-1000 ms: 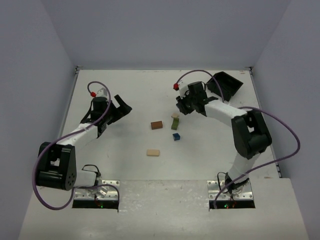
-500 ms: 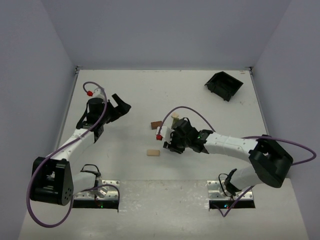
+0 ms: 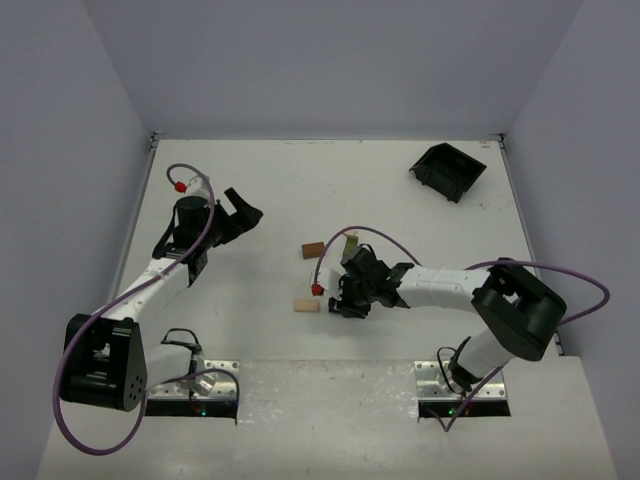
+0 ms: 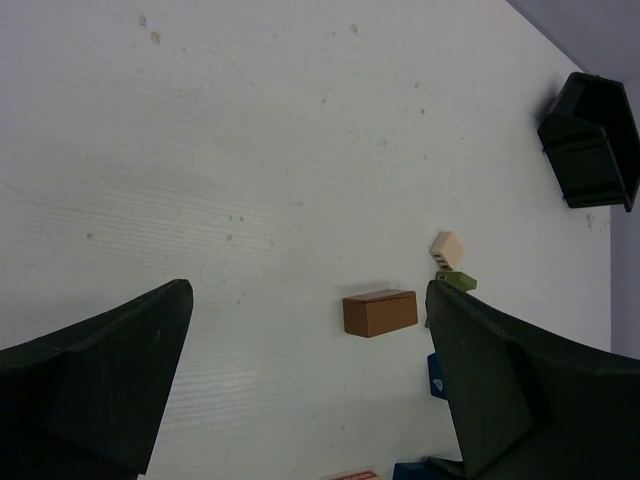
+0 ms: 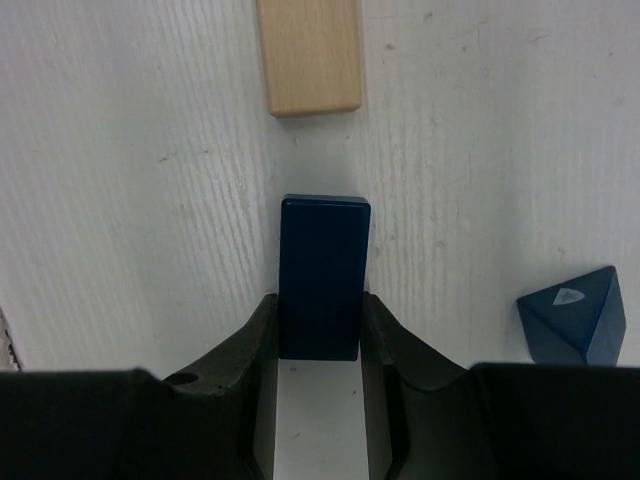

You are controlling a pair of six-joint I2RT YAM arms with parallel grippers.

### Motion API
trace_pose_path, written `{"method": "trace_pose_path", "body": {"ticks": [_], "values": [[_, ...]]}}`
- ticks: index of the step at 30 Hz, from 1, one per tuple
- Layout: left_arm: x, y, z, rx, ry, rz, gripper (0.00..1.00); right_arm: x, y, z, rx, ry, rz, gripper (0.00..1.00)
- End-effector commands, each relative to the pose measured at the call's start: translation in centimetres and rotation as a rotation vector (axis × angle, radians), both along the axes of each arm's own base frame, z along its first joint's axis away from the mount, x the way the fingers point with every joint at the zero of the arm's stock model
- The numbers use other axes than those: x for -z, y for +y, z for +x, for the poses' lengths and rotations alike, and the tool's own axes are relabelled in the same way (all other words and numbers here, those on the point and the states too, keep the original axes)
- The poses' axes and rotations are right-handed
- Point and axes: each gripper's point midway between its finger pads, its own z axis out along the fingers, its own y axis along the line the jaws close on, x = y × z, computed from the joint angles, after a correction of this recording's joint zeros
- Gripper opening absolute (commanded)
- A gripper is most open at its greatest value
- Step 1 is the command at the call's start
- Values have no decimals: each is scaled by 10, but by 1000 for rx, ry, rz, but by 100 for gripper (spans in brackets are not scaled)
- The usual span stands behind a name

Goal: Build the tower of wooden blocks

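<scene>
My right gripper (image 5: 320, 312) is shut on a dark blue oblong block (image 5: 322, 275), held low over the table just short of a pale tan block (image 5: 308, 55). In the top view that gripper (image 3: 345, 300) is right of the tan block (image 3: 306, 305). A dark blue wedge block (image 5: 572, 325) lies behind it. A small tan block (image 4: 447, 248) lies just behind an olive green block (image 4: 457, 281), with a reddish brown block (image 4: 380, 312) beside them. My left gripper (image 3: 240, 215) is open and empty, at the far left.
A black plastic bin (image 3: 447, 170) stands at the back right corner, also in the left wrist view (image 4: 590, 150). The white walls close the table on three sides.
My right arm swung from the small tan block at the back down to the front middle, beside the tan block, holding the dark blue block. My left arm shifted slightly.
</scene>
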Motion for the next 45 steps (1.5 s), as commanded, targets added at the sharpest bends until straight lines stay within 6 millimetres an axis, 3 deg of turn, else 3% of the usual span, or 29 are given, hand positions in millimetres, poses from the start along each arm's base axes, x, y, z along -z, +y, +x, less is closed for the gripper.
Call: {"method": "trace_pose_path", "body": {"ticks": [1,23,27,36,45], "values": [[-12,-5,7,21,-56,-2,100,-2,15,7,-51,-22,21,17],[-12,-4,7,16,-53,-2,100,13,22,-1,-166,19,9,30],[-12,-4,8,15,-53,-2,100,9,24,-4,-181,29,26,36],[-11,-5,7,19,-52,-4,100,11,24,-6,-179,48,17,37],[-11,-5,7,19,-52,-2,100,12,23,-3,-144,43,6,64]]}}
